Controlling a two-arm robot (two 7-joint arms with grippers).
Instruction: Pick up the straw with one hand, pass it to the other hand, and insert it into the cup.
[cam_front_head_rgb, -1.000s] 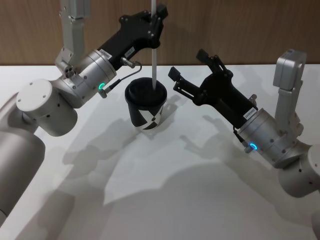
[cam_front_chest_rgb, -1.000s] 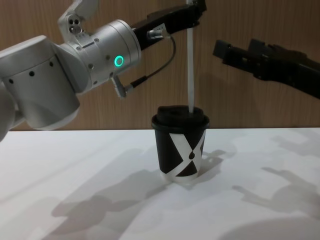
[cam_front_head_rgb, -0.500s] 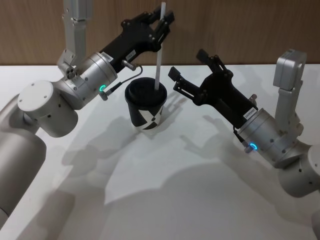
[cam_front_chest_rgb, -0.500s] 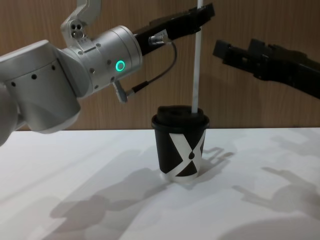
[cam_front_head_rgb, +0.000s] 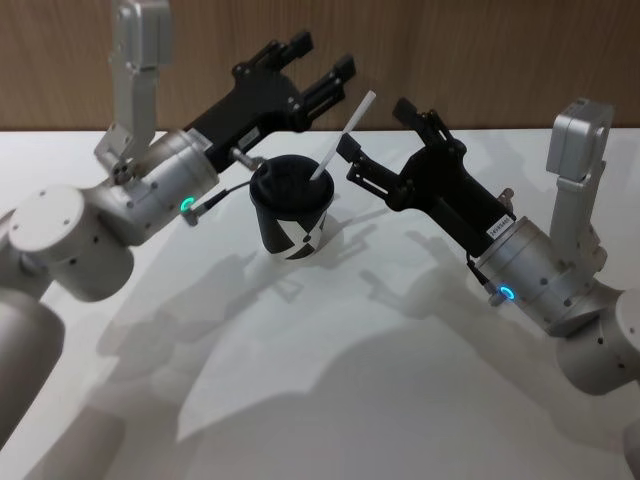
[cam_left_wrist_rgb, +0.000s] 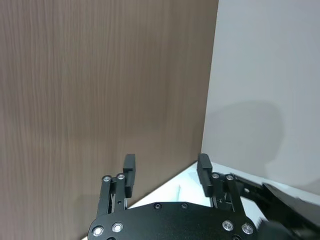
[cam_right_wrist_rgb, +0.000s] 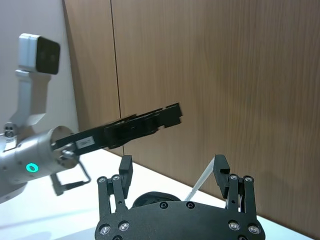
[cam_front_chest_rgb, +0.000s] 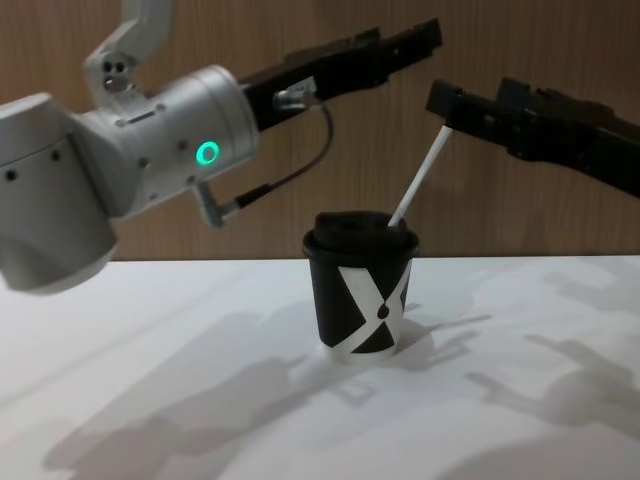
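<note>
In the head view, the cup (cam_front_head_rgb: 292, 213) stands on the white counter (cam_front_head_rgb: 330, 380) with the straw (cam_front_head_rgb: 339, 138) planted in its lid and leaning toward the robot's right. The left gripper (cam_front_head_rgb: 318, 67), on the silver wrist with the green ring, hangs above and behind the cup with its fingers spread and nothing between them. The right gripper (cam_front_head_rgb: 378, 140) sits just to the right of the cup, fingers parted and empty, close to the straw's upper end.

The left wrist view shows the left gripper (cam_left_wrist_rgb: 165, 171) released, facing the wood wall.

In the right wrist view, the right gripper (cam_right_wrist_rgb: 171, 174) is spread; the straw (cam_right_wrist_rgb: 201, 182) rises near one finger.

From the chest view, the straw (cam_front_chest_rgb: 418, 177) tilts out of the cup (cam_front_chest_rgb: 362, 288), with the left gripper (cam_front_chest_rgb: 427, 35) above it and the right gripper (cam_front_chest_rgb: 450, 104) beside its tip.
</note>
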